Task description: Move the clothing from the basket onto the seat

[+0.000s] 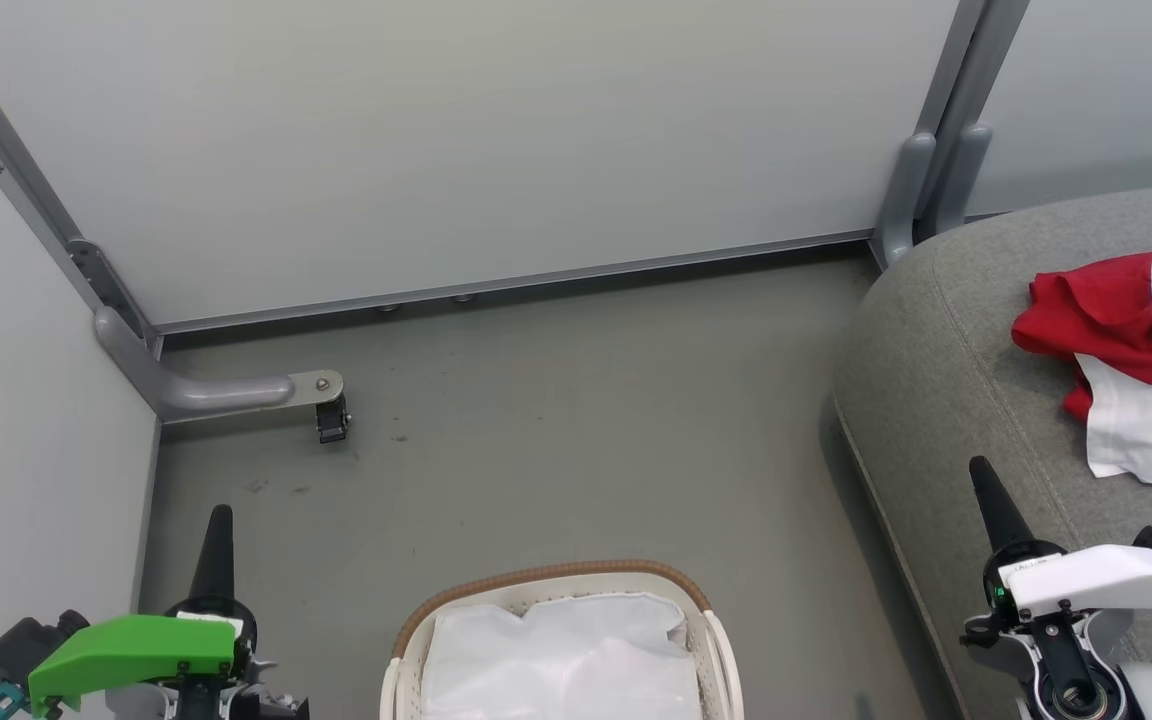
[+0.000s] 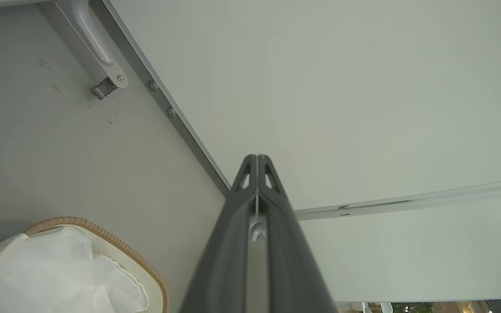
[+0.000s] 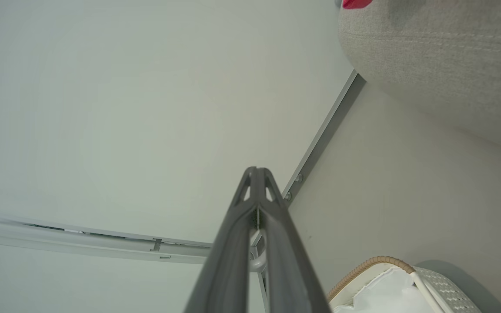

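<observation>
The clothing (image 1: 1126, 350), bright red fabric with white panels, lies crumpled on the grey seat (image 1: 946, 370) at the right; a red scrap (image 3: 355, 3) shows at the top of the right wrist view. The basket (image 1: 556, 583) stands at the bottom centre of the head view, with just its white liner (image 1: 566, 655) visible inside. My left gripper (image 1: 218, 515) is shut at the lower left, left of the basket, holding nothing. My right gripper (image 1: 981, 467) is shut over the seat's front edge, below and left of the clothing, also empty.
Pale partition walls (image 1: 456, 140) close off the back and left. A grey support foot with a small black caster (image 1: 331, 420) juts onto the grey floor (image 1: 586, 430) at the left. A grey post (image 1: 921, 190) stands by the seat's far corner.
</observation>
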Robot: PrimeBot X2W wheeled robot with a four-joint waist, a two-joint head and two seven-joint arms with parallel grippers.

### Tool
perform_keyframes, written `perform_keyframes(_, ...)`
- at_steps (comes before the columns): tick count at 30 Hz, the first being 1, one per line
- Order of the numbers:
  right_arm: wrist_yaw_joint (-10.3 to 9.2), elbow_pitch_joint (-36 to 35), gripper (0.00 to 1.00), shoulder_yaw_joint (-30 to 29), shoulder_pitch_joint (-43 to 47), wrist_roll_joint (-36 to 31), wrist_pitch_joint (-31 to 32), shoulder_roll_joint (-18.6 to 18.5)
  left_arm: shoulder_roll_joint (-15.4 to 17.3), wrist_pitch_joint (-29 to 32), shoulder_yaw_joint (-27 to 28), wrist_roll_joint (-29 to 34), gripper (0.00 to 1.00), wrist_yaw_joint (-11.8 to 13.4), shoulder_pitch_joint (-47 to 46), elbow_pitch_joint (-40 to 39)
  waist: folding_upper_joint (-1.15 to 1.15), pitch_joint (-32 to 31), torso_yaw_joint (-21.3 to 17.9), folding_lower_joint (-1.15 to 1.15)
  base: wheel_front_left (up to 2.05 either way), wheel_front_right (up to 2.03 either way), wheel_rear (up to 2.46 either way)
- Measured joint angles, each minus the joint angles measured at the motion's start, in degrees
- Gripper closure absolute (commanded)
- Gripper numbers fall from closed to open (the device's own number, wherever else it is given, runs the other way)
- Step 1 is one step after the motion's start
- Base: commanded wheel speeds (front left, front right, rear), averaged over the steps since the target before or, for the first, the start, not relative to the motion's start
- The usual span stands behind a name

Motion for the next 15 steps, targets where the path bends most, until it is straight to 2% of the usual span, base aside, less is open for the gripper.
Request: perform_keyframes(15,0.0,-0.93,1.0,-0.71,0.05,7.38,1.81,0.19,0.03,1.82,0.88,-6.71,1.0,0.0,-0.46,-1.01,0.0,-0.22,0.07,0.0,0.0,0.0,0.0)
